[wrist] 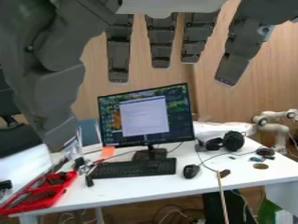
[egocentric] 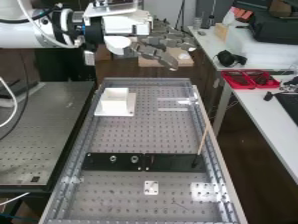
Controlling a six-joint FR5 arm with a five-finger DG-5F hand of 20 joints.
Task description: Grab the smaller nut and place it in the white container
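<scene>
High view suggested the whole job lay ahead

Over the far end of the perforated bench (egocentric: 146,131), the white arm (egocentric: 126,25) was raised. Across the near part lay the black bar (egocentric: 176,162). The hand (egocentric: 154,52) was well above and beyond it, fingers straight, spread apart and empty. Farther up the bench stood the white container (egocentric: 116,107), its contents too unclear to judge. The bearing (egocentric: 134,159) and larger nut (egocentric: 113,158) stood on the bar; a faint mark (egocentric: 90,160) beside them was probably the smaller nut, leaving grasp, carry and placement undone.
</scene>
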